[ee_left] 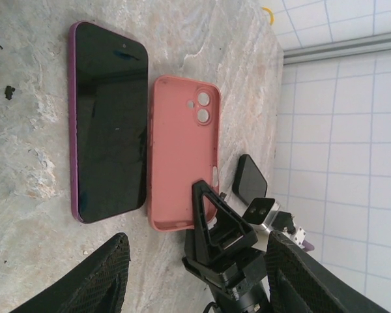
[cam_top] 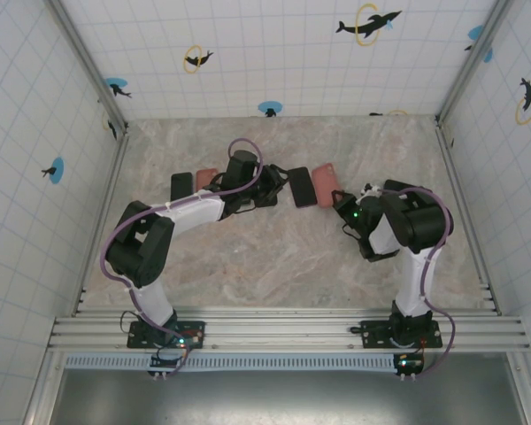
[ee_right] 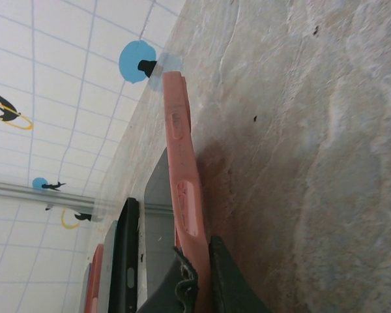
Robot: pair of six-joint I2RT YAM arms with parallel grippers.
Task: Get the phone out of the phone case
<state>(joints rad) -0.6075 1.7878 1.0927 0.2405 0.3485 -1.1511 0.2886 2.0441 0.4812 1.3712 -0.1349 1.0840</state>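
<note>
You have bright, even overhead light; the arms throw soft shadows on the surface. In the right wrist view, the fingers at the bottom blur, and shadow hugs the pink case.

Left arm and right arm share black joints, white-wrapped links and looping purple cables (green light at the right gripper).

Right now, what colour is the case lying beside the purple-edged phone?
Salmon pink case, clearest in the left wrist view.

Marbled tabletop; white tiled walls, dolphin stickers; aluminium rail along near edge.
</note>
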